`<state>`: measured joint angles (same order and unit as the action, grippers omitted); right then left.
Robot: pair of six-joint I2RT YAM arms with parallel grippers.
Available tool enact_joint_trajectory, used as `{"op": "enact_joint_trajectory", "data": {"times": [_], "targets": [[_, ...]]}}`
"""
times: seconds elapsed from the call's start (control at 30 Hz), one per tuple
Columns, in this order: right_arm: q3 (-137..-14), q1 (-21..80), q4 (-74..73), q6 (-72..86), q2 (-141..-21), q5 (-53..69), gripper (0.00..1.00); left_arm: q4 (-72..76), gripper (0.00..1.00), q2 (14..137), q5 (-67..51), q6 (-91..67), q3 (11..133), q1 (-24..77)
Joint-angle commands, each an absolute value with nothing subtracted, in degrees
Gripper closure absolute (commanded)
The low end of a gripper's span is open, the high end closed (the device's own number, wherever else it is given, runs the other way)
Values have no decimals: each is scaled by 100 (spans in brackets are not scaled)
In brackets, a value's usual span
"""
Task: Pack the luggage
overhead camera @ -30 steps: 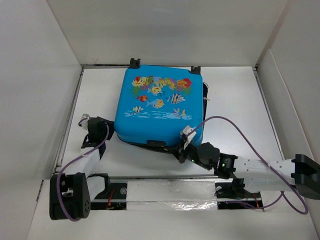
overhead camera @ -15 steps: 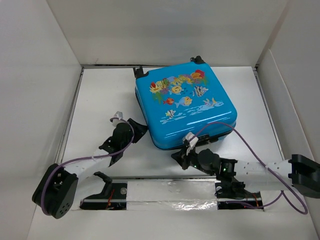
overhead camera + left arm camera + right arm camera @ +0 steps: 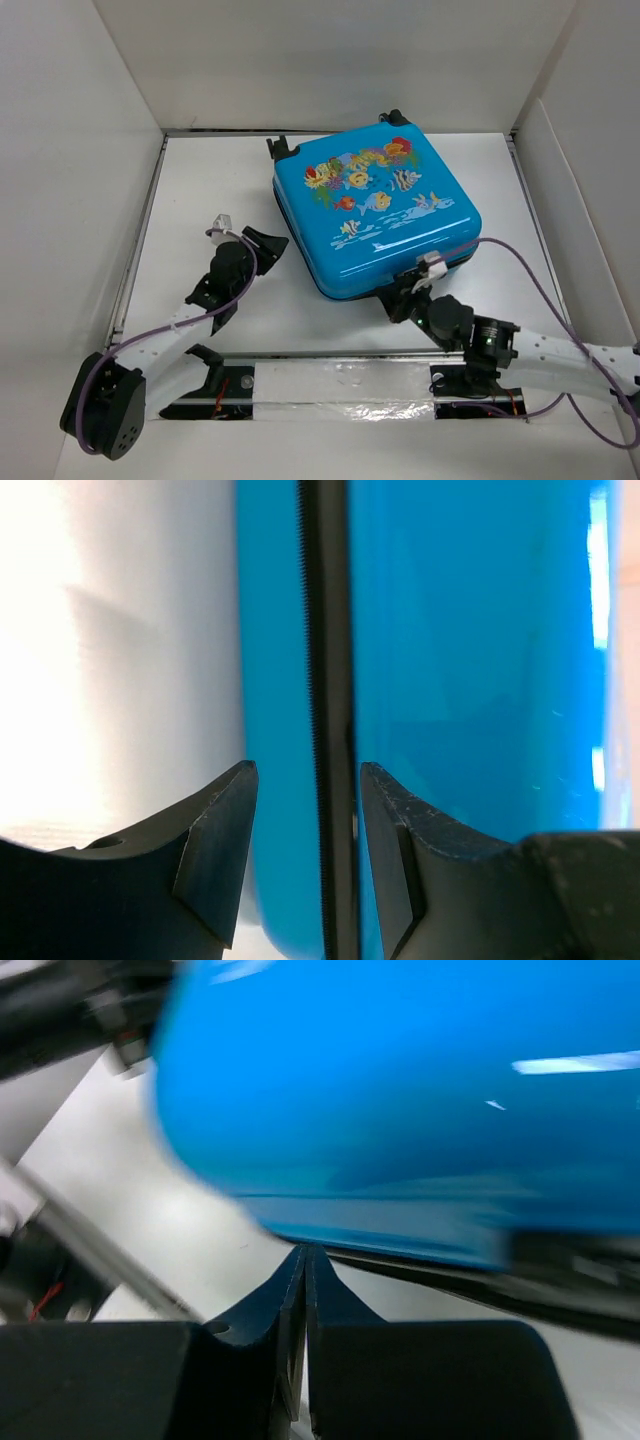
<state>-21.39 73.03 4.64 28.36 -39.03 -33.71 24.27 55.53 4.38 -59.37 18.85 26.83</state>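
Luggage [image 3: 375, 215] lay flat, printed side up, on the white worktop [image 3: 200, 180]. Its glossy hard shell looked stiff, slippery and probably light; the zip seam [image 3: 325, 680] seemed the likeliest hold. Spread, the left tool [image 3: 305, 780] pointed at that seam from just short of the luggage's left side; the right tool [image 3: 305, 1260], pressed together, sat at its near corner. White walls [image 3: 80, 100] boxed the luggage in.

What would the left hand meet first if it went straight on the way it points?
Probably the luggage: its black zip seam lies straight ahead of the open left hand; depth unclear.
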Motion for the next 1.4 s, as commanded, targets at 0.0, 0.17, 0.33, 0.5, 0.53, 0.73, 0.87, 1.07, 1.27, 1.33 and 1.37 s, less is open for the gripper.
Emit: {"op": "enact_joint_trajectory", "data": {"times": [0.0, 0.17, 0.33, 0.5, 0.53, 0.73, 0.87, 1.07, 1.27, 1.33, 1.37], "targets": [[-1724, 6892, -1210, 4197, -3081, -4069, 91, 2558, 57, 5256, 369, -5546, 1828, 2654], [-1424, 6452, -1995, 4519, -1918, -4166, 72, 2356, 58, 4791, 159, -5195, 1723, 2654], [-1626, 5969, -2320, 4253, -1591, -4140, 57, 2145, 58, 4456, 123, -4896, 1635, 2733], [-1801, 5705, -2338, 4298, -2012, -4350, 59, 2311, 58, 4315, 150, -4816, 1477, 2944], [-1854, 5608, -2373, 4298, -2108, -4411, 59, 2355, 58, 4333, 89, -4808, 1424, 2944], [-2258, 5388, -2556, 4157, -2768, -4254, 58, 2636, 58, 4456, -210, -4720, 1327, 2944], [-2241, 5388, -2646, 4333, -2672, -4245, 56, 2909, 58, 4622, -360, -4729, 1274, 2944], [-2223, 5274, -2505, 4087, -2592, -4228, 49, 3155, 59, 4763, -475, -4685, 1195, 2944], [-2285, 5072, -1952, 3393, -3040, -4184, 57, 3339, 59, 4790, -554, -4667, 1116, 2944], [-2338, 4992, -1837, 3165, -3190, -4113, 59, 3366, 59, 4790, -597, -4667, 1116, 2944], [-2364, 4992, -1785, 3086, -3217, -4122, 63, 3410, 59, 4807, -615, -4676, 1099, 2944]]}}
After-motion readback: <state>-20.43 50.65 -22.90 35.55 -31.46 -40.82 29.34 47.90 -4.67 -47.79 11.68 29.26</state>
